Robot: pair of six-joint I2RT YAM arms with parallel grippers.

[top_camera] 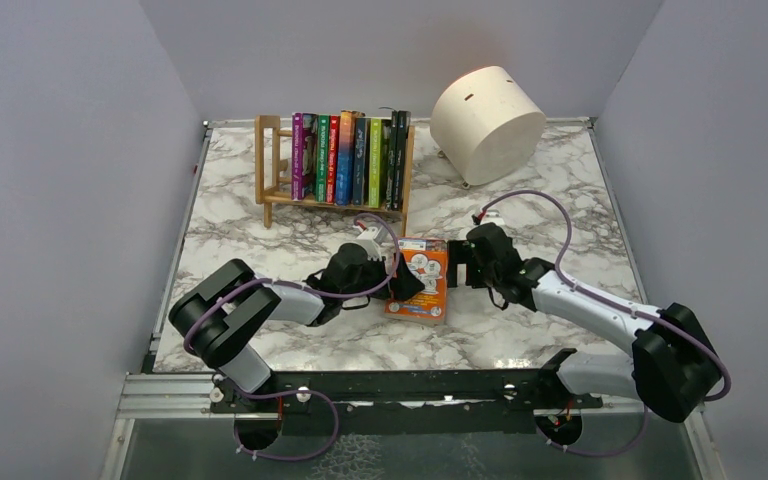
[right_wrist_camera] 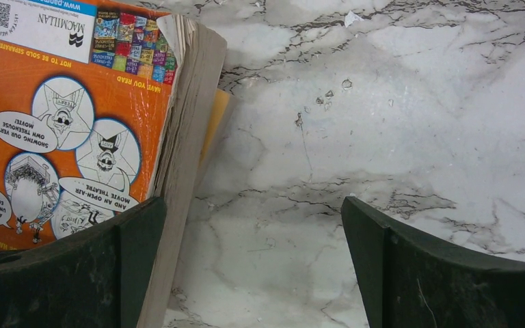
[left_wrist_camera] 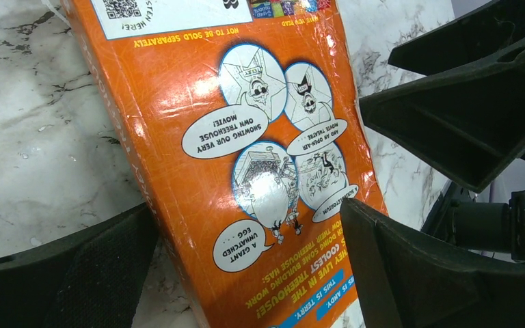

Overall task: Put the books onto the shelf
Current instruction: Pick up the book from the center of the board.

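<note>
Orange paperback, creased glossy back cover up, lies ungripped between left gripper's fully spread fingers; right gripper equally wide, empty.

The orange book has a glossy, laminated paper cover that catches glare and shows fine creases, while its page block is matt, rough-edged, yellowed paper. The desk looks smooth and marble-patterned with a faint sheen, the shelf is pale bare wood, and the books on it have shiny spines. The fingers of the left tool are matt black plastic, finely grained inside.
</note>
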